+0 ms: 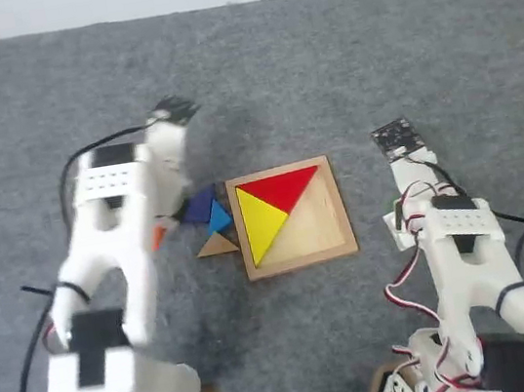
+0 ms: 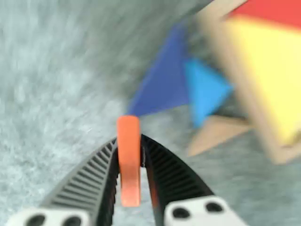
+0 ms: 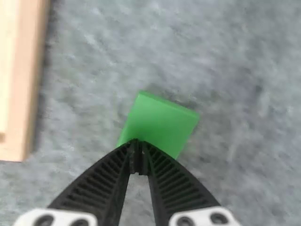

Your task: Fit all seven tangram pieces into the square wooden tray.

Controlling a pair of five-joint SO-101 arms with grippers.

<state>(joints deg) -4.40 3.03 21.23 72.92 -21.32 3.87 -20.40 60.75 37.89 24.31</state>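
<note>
Your left gripper (image 2: 128, 141) pinches the orange piece (image 2: 128, 165) near the blue pieces (image 2: 164, 84) beside the tray (image 1: 344, 213). Your right gripper (image 3: 135, 153), pressed together, points down at the green square (image 3: 160, 123).

Grey carpet-like surface (image 1: 370, 61), square wooden tray (image 1: 340, 202) lying near centre, dark blue piece (image 1: 199, 205), light blue triangle (image 1: 218, 217) and tan triangle (image 1: 217, 245) clustered at the tray's 9 o'clock, green square (image 3: 160, 125) flat near the tray
</note>
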